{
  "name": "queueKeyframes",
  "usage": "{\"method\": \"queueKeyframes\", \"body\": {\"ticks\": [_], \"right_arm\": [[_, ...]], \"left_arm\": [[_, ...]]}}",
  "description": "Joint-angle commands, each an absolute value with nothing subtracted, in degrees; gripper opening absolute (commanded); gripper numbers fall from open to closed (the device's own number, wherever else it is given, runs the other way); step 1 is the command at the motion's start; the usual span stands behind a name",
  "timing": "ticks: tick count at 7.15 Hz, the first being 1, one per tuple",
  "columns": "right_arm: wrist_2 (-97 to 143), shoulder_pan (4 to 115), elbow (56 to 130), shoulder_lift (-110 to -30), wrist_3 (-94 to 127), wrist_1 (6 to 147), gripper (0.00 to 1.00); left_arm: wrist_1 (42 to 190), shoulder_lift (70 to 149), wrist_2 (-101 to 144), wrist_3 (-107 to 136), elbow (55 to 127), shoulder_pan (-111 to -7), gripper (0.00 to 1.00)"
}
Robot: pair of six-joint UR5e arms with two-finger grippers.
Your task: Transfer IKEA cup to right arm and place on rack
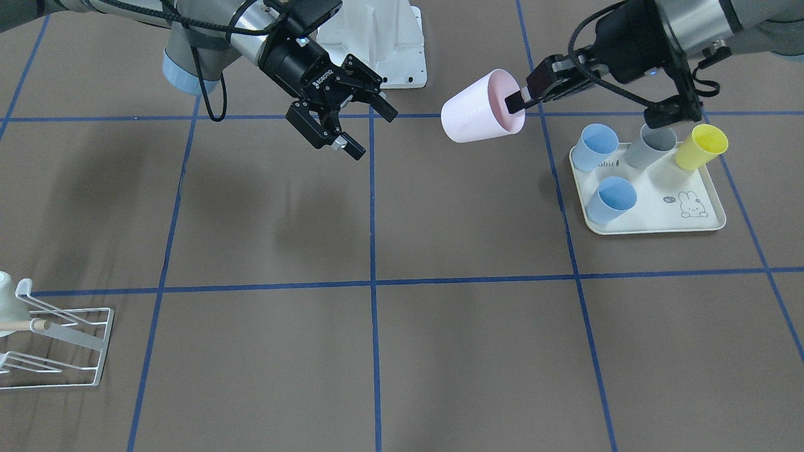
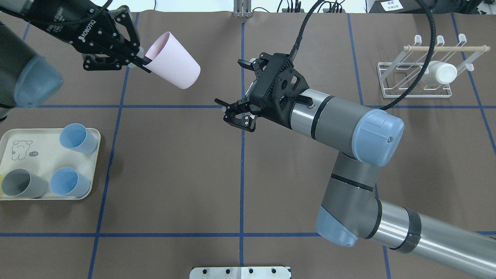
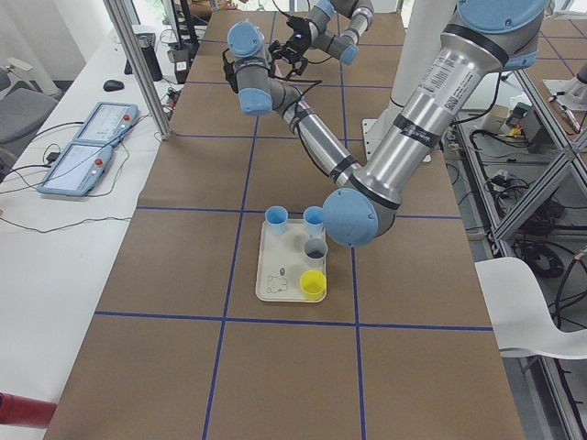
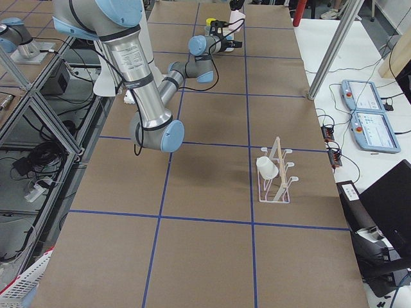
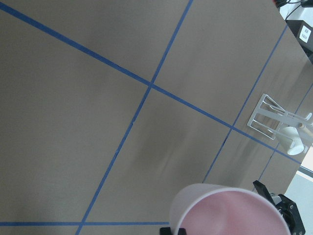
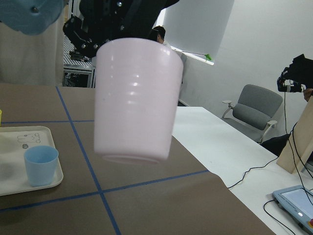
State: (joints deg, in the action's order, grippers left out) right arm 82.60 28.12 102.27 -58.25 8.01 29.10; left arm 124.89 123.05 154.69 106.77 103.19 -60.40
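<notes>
The pink IKEA cup [image 1: 480,107], judged light, stiff and slick, is held aloft with its rim pinched by the left gripper [image 1: 518,100], at 3 o'clock from the wide-spread right gripper [image 1: 374,134] in the front-facing view, and is best taken across its free base end.

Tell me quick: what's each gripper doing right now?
Left gripper: shut on the pink cup, pinching its rim, off the table.
Right gripper: open, empty, apart from the cup.

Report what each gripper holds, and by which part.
Left gripper pinches the pink cup by its rim. Right gripper is open and empty.
</notes>
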Motion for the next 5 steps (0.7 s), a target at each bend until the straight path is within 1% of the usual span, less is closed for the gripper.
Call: {"method": "queueKeyframes", "body": {"ticks": [1,5], "right_arm": [[82.3,27.5,102.2,-57.3,6.3,29.1,0.99],[82.2,27.5,102.4,-57.1,6.1,29.2,0.99]], "left_arm": [[125.0,125.7,150.2,109.1,103.2,-56.2,0.00],[125.0,126.7,148.2,109.5,103.2,-54.1,0.00]]}}
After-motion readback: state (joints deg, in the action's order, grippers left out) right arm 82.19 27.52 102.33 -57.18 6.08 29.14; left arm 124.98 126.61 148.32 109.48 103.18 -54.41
